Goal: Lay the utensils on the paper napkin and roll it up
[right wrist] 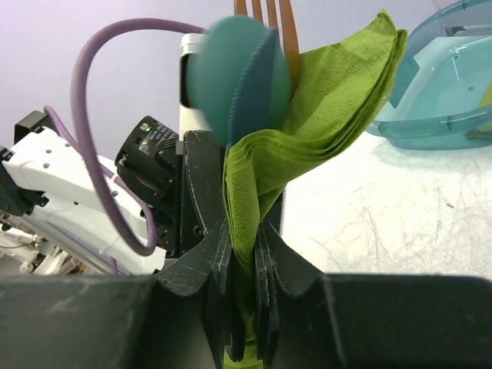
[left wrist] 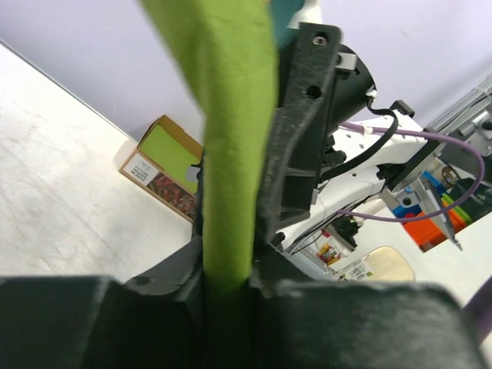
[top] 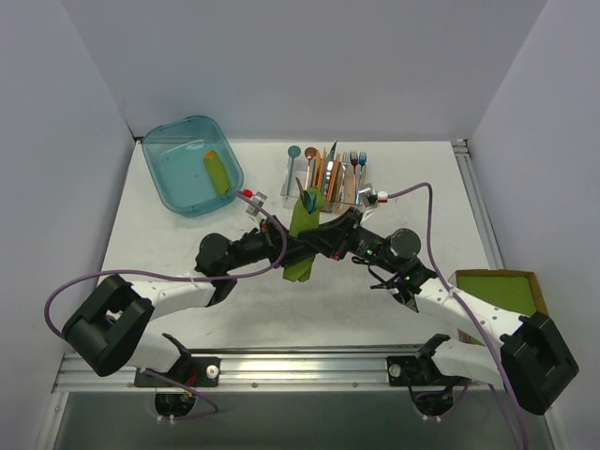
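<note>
Over the white table (top: pixel 309 314), you are clenching both the left gripper (left wrist: pixel 231 286) and the right gripper (right wrist: pixel 244 254) on the paper napkin (right wrist: pixel 307 131), just on the near side of the spare cutlery (top: pixel 330 173), with the teal spoon (right wrist: pixel 234 77) and copper fork (right wrist: pixel 290 34) poking out its top, so be rolling slowly, easing neither grip lest they slide out.

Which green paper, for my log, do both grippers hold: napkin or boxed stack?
The folded lime-green paper napkin, pinched by the left gripper and right gripper with a teal spoon inside; the green stack in its brown cardboard box lies apart.
</note>
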`<state>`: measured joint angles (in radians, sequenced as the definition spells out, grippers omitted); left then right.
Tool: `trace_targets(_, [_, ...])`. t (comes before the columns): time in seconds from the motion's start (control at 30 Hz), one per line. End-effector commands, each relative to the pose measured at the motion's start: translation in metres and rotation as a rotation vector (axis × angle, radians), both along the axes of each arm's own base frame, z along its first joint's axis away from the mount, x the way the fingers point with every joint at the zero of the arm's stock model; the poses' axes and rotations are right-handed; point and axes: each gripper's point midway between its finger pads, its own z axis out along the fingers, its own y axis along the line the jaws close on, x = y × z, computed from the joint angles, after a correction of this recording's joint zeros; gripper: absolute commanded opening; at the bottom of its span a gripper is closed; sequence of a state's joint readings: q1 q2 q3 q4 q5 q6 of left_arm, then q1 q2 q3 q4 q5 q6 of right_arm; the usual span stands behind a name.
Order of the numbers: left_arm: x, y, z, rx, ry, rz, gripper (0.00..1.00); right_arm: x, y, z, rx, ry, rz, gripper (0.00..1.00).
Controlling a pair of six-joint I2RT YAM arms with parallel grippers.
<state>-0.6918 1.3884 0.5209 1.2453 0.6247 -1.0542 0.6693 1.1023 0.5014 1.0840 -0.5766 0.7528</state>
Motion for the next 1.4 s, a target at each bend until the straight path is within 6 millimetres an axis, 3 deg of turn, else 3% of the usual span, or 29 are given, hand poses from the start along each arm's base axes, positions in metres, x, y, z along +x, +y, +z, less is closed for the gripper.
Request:
trace_targets(0.0, [0.009,0.003,0.019,-0.064,-0.039,0.051,0.19,-0.014,0.003,0.023,0.065,-0.099,0.045,0.0])
trace_targets(0.03, [0.011,0.001,0.016,-0.054,-0.029,0.052,0.05,-0.013,0.003,0.022,0.061,-0.097,0.041,0.0])
trace_targets(0.07, [0.012,0.001,0.014,-0.049,-0.026,0.052,0.03,-0.013,0.003,0.021,0.059,-0.096,0.039,0.0])
trace_targets(0.2, [0.017,-0.001,0.006,-0.028,-0.012,0.064,0.02,-0.011,0.004,0.02,0.047,-0.098,0.036,0.01])
trace_targets(0.27, [0.019,-0.002,0.002,-0.012,-0.001,0.071,0.03,-0.009,0.004,0.021,0.042,-0.105,0.029,0.11])
trace_targets(0.4, [0.02,-0.003,-0.003,0.015,-0.004,0.074,0.02,-0.005,0.006,0.024,0.022,-0.116,0.021,0.16])
trace_targets(0.6, [0.014,-0.006,-0.006,0.052,-0.04,0.069,0.02,0.0,0.009,0.034,0.019,-0.142,0.018,0.35])
trace_targets(0.87, [0.011,-0.001,0.002,0.072,-0.079,0.095,0.02,0.01,0.01,0.037,0.012,-0.129,-0.006,0.57])
trace_targets(1.13, [0.012,0.011,0.016,0.078,-0.098,0.137,0.02,0.031,-0.003,0.036,0.038,-0.082,-0.058,0.7])
trace_targets(1.37, [0.033,0.035,0.018,0.09,-0.084,0.217,0.02,0.047,-0.026,0.033,0.075,-0.057,-0.122,0.79])
